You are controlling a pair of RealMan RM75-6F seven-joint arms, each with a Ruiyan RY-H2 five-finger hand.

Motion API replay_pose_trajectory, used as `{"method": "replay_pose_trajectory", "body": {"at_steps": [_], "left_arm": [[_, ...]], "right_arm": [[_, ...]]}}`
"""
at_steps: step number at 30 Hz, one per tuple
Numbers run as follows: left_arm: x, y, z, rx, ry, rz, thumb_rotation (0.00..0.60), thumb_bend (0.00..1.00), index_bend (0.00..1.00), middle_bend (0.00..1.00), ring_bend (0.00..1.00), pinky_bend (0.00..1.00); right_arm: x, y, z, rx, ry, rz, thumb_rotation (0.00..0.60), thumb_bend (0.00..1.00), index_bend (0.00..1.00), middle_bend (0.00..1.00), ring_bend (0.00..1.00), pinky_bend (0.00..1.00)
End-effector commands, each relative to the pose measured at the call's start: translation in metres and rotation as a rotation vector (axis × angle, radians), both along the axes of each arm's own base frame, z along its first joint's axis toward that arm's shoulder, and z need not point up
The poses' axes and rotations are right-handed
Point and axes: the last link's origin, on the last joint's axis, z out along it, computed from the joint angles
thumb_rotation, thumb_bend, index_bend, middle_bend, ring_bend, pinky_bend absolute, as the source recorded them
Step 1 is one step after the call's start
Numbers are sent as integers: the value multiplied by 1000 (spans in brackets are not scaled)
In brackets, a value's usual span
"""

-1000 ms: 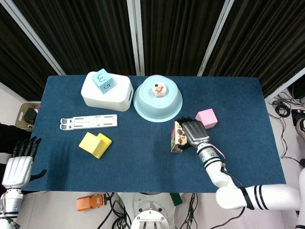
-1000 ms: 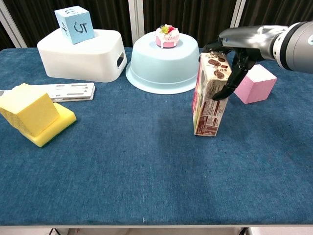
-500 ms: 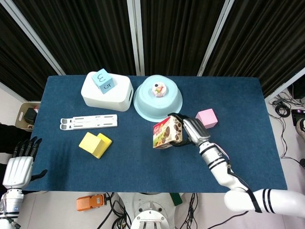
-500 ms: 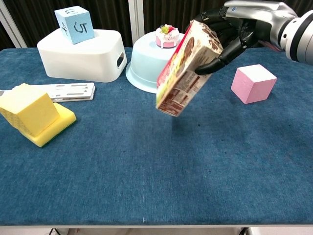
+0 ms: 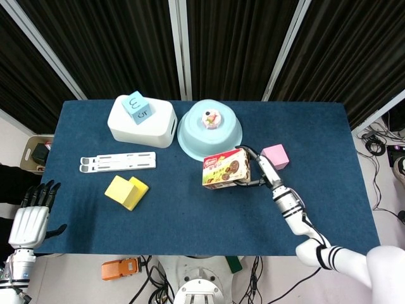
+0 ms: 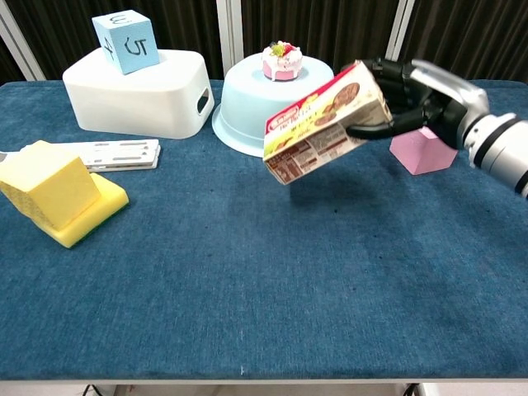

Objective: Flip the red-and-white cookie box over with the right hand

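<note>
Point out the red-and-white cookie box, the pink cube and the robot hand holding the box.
Red-and-white cookie box [image 6: 326, 122], chest view, on its long printed side face.
Pink cube [image 5: 276, 155], head view, on its top face.
Right robot hand [image 6: 417, 95], chest view, on the back of the hand, behind the box.

A blue-carpeted table [image 5: 190, 215] is seen. Directly on it, just behind the right hand [image 6: 425, 95], a pink cube [image 6: 422, 153] rests; leftward lie a pale-blue inverted bowl [image 6: 276, 103], white step stool [image 6: 140, 92], white folding stand [image 6: 95, 153] and yellow sponge [image 6: 58, 194].
</note>
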Motion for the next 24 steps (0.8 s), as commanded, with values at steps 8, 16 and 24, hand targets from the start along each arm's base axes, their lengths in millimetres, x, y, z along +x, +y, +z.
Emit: {"method": "replay_pose_trajectory", "body": {"at_steps": [8, 16, 24], "left_arm": [[0, 0, -1, -3, -1, 3, 600, 132, 0, 0, 0, 0], [-2, 1, -1, -5, -2, 4, 600, 132, 0, 0, 0, 0], [-3, 2, -2, -4, -5, 0, 600, 132, 0, 0, 0, 0]], "right_arm": [[-13, 23, -51, 67, -93, 46, 600, 323, 280, 316, 253, 304], [-21, 28, -51, 80, -4, 91, 600, 323, 1, 99, 17, 3], [-34, 36, -35, 127, 143, 116, 600, 323, 0, 0, 0, 0]]}}
